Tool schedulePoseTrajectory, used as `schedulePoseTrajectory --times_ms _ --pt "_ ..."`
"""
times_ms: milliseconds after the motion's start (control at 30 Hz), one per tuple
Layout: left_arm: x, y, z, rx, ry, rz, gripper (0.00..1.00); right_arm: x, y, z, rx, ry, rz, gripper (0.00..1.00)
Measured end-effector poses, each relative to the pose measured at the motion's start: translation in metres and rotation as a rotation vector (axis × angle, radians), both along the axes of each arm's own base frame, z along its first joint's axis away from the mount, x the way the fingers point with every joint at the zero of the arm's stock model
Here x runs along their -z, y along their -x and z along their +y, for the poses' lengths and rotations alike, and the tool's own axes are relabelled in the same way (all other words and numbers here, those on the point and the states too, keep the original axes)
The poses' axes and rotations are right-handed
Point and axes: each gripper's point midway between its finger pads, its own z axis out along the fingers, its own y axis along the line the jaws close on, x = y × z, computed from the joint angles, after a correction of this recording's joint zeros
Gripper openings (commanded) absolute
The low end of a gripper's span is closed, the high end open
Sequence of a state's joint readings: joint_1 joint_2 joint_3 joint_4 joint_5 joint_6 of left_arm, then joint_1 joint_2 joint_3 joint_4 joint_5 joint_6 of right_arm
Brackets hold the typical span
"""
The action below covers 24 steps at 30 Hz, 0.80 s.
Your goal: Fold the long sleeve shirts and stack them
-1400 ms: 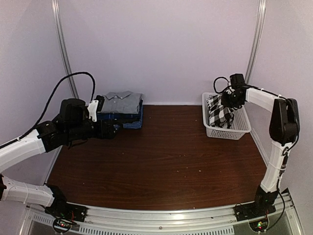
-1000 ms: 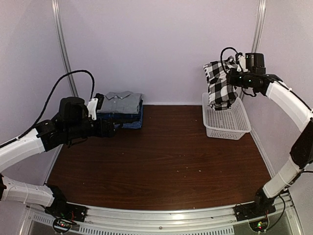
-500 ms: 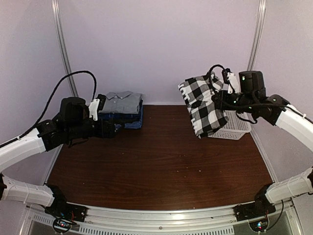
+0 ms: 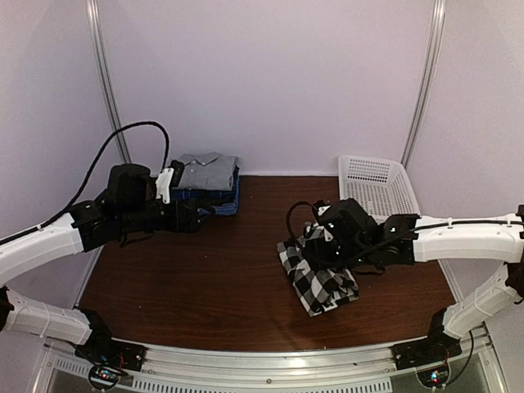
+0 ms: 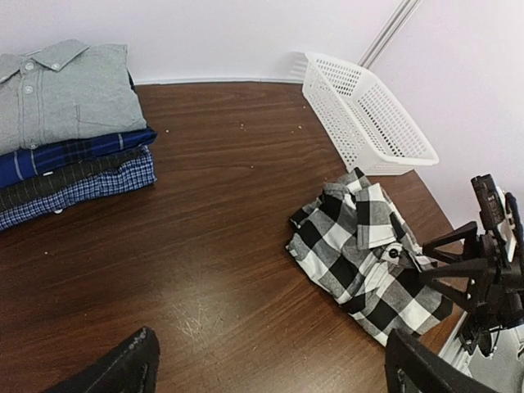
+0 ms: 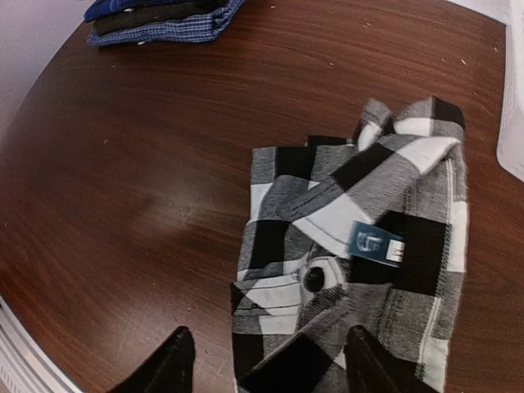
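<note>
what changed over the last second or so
The right gripper lifted the black-and-white check shirt out of the white basket, swung it left and toward the near edge, and let it go crumpled on the table; its fingers now stand open over it. The left gripper barely shifted, open, and the folded stack stayed put.

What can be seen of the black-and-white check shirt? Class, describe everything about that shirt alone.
The black-and-white check shirt is soft woven cloth in large squares. It lies crumpled in a loose heap, not folded, on the dark wooden table, right of centre and in front of the white lattice basket. A dark button and a small blue label show on top. The open right gripper hovers over it; whether a finger touches it cannot be told.
</note>
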<state>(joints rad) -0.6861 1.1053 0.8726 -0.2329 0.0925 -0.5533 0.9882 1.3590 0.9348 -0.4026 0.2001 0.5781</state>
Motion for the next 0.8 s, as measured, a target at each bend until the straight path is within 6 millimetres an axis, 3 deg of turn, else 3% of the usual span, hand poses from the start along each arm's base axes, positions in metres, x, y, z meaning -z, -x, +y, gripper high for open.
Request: schedulePoseTrajectory --times_ms 100,200,300,433,533,667,800 --pt "0.005 0.002 0.000 0.005 0.001 0.014 0.98 -0.008 0.005 0.019 -0.036 -0.043 -0.006 0.78" --pt "0.013 0.005 -0.001 0.013 -0.002 0.031 0.98 -0.021 0.003 0.017 -0.020 -0.074 -0.029 0.78" --pt "0.019 0.008 -0.002 0.028 -0.001 0.049 0.98 -0.035 -0.001 0.003 0.023 -0.104 -0.053 0.78" --pt "0.022 0.008 -0.006 0.043 0.010 0.060 0.98 -0.038 -0.004 -0.037 0.115 -0.138 -0.069 0.78" --pt "0.024 0.009 -0.008 0.051 0.020 0.064 0.98 -0.023 -0.004 -0.073 0.190 -0.149 -0.053 0.74" --pt "0.025 0.009 -0.011 0.062 0.029 0.071 0.98 0.016 -0.005 -0.126 0.312 -0.167 0.004 0.68" --pt "0.027 0.009 -0.013 0.068 0.031 0.078 0.98 0.049 -0.002 -0.152 0.383 -0.198 0.067 0.64"
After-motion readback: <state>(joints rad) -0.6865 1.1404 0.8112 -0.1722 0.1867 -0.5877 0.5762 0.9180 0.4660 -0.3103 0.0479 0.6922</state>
